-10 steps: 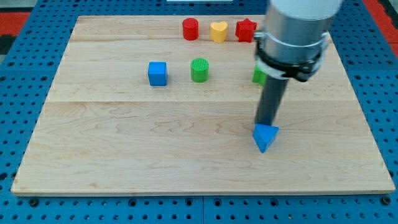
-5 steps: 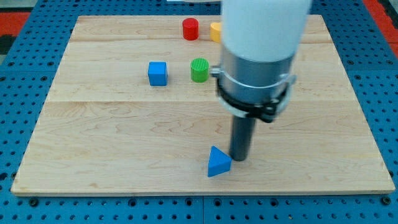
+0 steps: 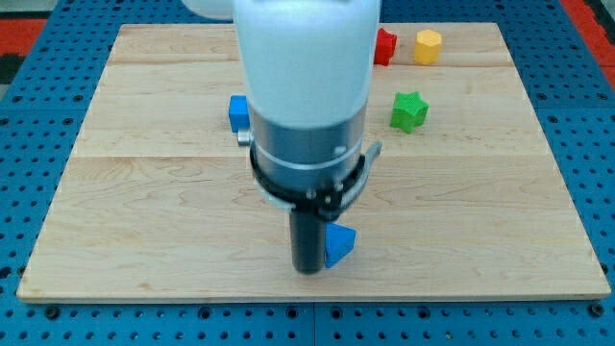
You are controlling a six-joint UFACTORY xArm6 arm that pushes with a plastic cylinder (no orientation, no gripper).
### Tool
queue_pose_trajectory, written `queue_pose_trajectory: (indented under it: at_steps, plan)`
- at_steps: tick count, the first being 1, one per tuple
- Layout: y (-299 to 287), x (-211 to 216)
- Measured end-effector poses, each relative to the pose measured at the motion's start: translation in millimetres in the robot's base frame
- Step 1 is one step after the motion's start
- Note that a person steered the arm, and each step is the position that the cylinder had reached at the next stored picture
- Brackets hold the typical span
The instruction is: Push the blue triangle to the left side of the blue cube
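The blue triangle (image 3: 339,244) lies near the board's bottom edge, a little right of centre. My tip (image 3: 307,269) rests on the board right against the triangle's left side. The blue cube (image 3: 236,111) sits up and to the left, partly hidden behind the arm's wide body, with only its left part showing.
A green star (image 3: 408,111) sits right of the arm. A red block (image 3: 385,46) and a yellow hexagon (image 3: 428,45) sit near the top edge. The arm's body (image 3: 306,106) hides the board's middle and other blocks behind it.
My tip moved from the triangle's upper right, across it, to its left side. The triangle slid down and left early on, then stayed nearly still. The arm now covers the green cylinder and the right part of the cube.
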State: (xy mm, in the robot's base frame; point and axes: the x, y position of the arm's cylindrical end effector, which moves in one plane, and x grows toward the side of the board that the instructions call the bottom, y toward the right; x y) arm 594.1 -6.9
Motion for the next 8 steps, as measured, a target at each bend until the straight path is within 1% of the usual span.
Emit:
queue_pose_trajectory:
  at_steps: [1, 2, 3, 5, 6, 7, 8]
  plan:
    - [9.5, 24.9]
    - [58.5, 12.3]
    - [40.0, -9.9]
    - [4.5, -74.5]
    - [-43.7, -85.1]
    - [-40.9, -104.0]
    - [-4.4, -105.2]
